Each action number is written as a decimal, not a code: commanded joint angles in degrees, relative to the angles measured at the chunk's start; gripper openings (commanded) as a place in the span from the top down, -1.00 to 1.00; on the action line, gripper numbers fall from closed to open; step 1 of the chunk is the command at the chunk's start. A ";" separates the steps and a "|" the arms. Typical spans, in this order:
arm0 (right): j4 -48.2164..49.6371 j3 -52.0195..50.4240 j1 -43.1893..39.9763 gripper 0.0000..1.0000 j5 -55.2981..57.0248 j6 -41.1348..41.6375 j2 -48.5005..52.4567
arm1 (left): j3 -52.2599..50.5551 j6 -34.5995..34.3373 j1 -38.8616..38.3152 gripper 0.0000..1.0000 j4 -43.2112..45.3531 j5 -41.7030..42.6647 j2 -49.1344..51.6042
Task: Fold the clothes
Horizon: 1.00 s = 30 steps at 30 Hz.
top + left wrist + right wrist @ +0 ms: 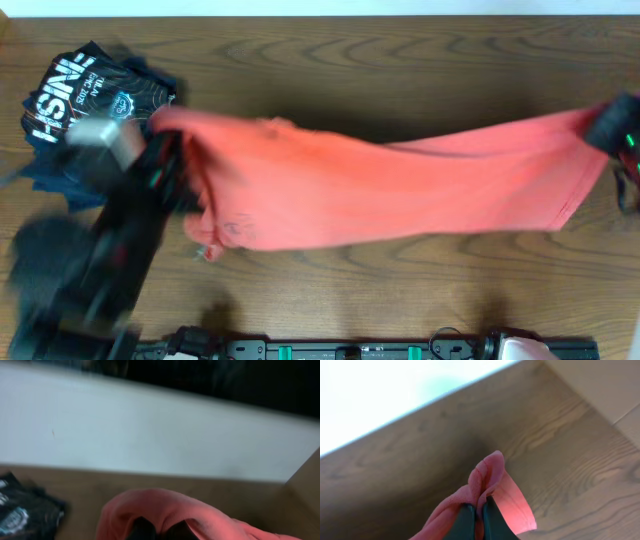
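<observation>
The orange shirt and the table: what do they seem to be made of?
The orange shirt: soft matte cloth, likely cotton knit; it sags and bunches into folds. The table: wood or wood-look laminate, dull finish; brown grain lines show, but which one is unclear.

Your colours: coral red against dark brown.
You see a red-orange T-shirt (400,185), a navy-black shirt (85,95) with white lettering, a brown wood-grain surface (400,60), and a black right claw (477,511).

A dark wood-grain table (400,60) borders a plain white surface (150,435) beyond.
</observation>
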 commanded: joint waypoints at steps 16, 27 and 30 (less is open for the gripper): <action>44.63 2.89 -0.74 0.98 -4.17 2.27 29.11 | 20.24 2.43 8.44 0.88 38.80 -0.44 50.25; 27.02 21.49 -3.08 0.98 0.00 0.74 26.49 | 39.67 -5.11 15.28 0.88 26.29 20.63 48.92; 19.02 21.27 -3.15 0.98 1.51 -1.36 26.77 | 39.65 -5.09 15.23 0.88 9.70 24.26 47.47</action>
